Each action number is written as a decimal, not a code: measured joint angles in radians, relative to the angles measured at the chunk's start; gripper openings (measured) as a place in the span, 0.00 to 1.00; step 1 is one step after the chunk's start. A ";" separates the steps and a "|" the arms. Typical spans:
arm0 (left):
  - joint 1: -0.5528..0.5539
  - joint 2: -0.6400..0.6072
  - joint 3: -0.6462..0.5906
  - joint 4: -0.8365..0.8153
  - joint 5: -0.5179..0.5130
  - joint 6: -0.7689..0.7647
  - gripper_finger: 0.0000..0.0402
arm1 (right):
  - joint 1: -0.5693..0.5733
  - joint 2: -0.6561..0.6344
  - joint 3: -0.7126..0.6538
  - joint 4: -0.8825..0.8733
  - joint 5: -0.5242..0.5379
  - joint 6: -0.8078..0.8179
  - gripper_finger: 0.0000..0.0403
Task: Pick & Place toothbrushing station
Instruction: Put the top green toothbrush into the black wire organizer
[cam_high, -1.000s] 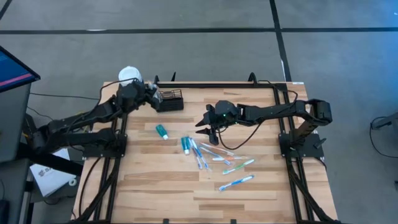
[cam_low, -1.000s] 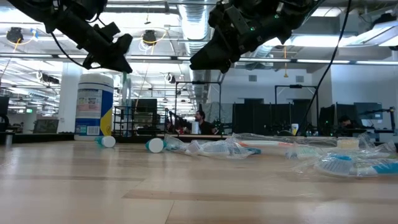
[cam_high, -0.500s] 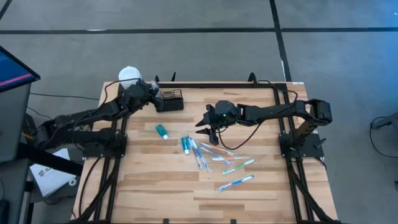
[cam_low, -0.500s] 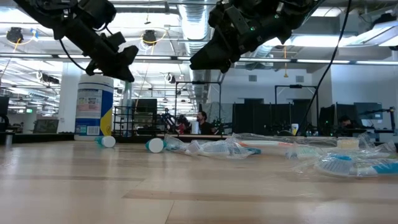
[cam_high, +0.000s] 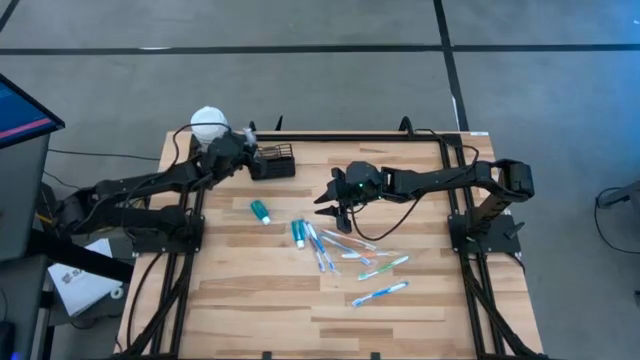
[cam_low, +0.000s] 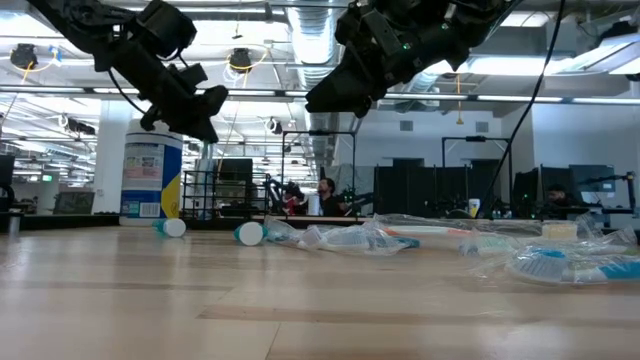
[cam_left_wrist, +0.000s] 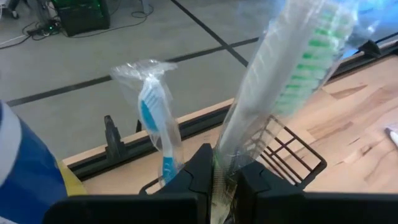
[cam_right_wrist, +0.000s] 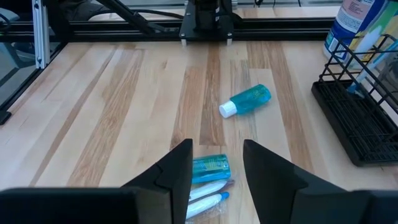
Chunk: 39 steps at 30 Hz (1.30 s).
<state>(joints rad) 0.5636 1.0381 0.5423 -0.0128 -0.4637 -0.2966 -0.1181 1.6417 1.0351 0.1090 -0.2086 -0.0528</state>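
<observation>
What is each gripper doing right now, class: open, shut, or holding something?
Left gripper: shut on a wrapped green toothbrush, above the caddy.
Right gripper: open, empty.

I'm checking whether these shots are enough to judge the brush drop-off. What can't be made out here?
- High view: the left gripper covers its wrapped green toothbrush and part of the caddy.
- Left wrist view: the caddy's floor is cut off.
- Low view: the caddy's floor is out of sight.
- Right wrist view: the right gripper hides part of the toothpaste tube.
</observation>
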 joint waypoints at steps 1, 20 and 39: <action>0.000 0.007 0.000 0.002 0.000 0.000 0.04 | 0.000 0.000 0.000 0.000 0.000 0.000 0.33; -0.002 0.047 -0.105 0.146 0.002 -0.039 0.04 | 0.000 -0.001 0.000 -0.024 0.000 0.000 0.33; -0.006 0.048 -0.153 0.218 0.024 -0.049 0.13 | 0.000 -0.001 0.000 -0.019 0.000 0.000 0.33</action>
<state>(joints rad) 0.5575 1.0859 0.3889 0.2055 -0.4397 -0.3454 -0.1181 1.6409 1.0351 0.0902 -0.2085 -0.0525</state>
